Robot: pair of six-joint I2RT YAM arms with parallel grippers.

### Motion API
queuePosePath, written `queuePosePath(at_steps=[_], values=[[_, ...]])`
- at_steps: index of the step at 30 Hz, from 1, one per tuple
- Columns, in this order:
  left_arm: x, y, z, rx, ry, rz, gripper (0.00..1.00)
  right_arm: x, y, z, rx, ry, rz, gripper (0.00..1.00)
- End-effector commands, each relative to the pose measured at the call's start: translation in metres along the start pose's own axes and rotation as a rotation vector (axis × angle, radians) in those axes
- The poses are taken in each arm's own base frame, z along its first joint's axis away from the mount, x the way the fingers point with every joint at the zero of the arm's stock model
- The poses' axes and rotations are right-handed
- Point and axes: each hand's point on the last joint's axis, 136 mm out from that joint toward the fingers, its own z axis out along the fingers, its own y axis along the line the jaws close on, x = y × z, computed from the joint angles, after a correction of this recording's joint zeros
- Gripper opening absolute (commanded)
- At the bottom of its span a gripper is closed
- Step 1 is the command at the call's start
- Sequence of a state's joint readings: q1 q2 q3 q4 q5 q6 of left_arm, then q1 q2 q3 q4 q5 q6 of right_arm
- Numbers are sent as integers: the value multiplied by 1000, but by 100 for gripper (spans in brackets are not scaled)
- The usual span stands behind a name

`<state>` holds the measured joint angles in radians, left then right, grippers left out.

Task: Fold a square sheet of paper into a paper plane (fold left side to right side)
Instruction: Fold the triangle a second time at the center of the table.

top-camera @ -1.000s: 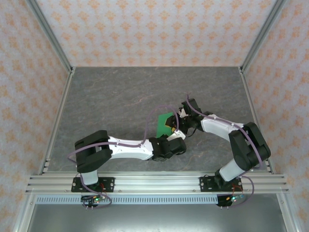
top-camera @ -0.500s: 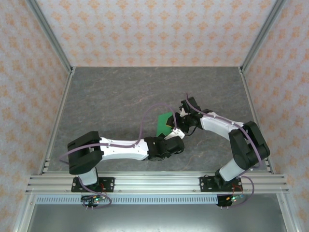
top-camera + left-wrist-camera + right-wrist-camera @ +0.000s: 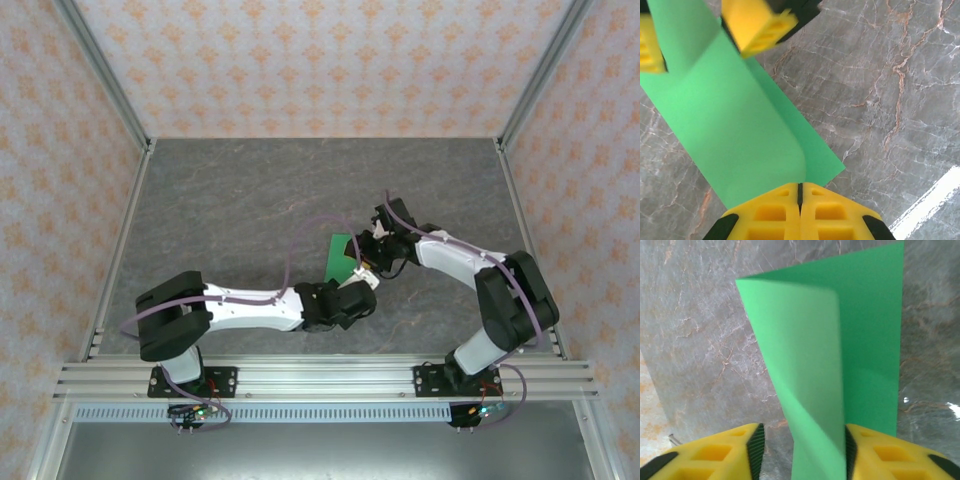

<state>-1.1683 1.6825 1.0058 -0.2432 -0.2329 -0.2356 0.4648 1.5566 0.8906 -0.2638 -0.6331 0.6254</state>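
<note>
The square sheet of paper (image 3: 342, 256) is bright green and lies half folded on the table, one flap curling up over the other. In the left wrist view the paper (image 3: 740, 130) runs into the tips of my left gripper (image 3: 800, 186), whose jaws are pressed together on its near edge. My right gripper (image 3: 802, 440) stands open over the far end. The raised flap of the paper (image 3: 805, 365) passes between its jaws, close to the right pad (image 3: 849, 450) and well clear of the left one. From above, the left gripper (image 3: 357, 286) and right gripper (image 3: 366, 256) meet at the paper.
The grey marbled table (image 3: 230, 200) is bare around the paper. Patterned walls and metal frame posts (image 3: 105, 75) enclose it. A rail (image 3: 320, 378) carrying both arm bases runs along the near edge. The right gripper's yellow fingers (image 3: 757, 25) hang above the paper in the left wrist view.
My left gripper has shut onto the paper's near edge and its arm has shifted slightly left. The right gripper's jaws have widened around the raised flap.
</note>
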Motion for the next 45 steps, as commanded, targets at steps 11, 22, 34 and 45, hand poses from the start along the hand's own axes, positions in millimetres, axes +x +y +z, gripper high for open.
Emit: queuePosePath(at_steps=[11, 22, 34, 45], values=[[-10, 20, -4, 201, -44, -242, 0, -16, 3, -84, 22, -287, -140, 71], [-5, 42, 8, 218, -10, -285, 0, 40, -25, -41, -48, -115, -60, 47], [-13, 40, 10, 270, -16, -305, 0, 61, -10, 4, -99, -6, -31, 28], [-22, 52, -9, 244, -60, -317, 11, 60, -11, 15, -78, 4, -20, 27]])
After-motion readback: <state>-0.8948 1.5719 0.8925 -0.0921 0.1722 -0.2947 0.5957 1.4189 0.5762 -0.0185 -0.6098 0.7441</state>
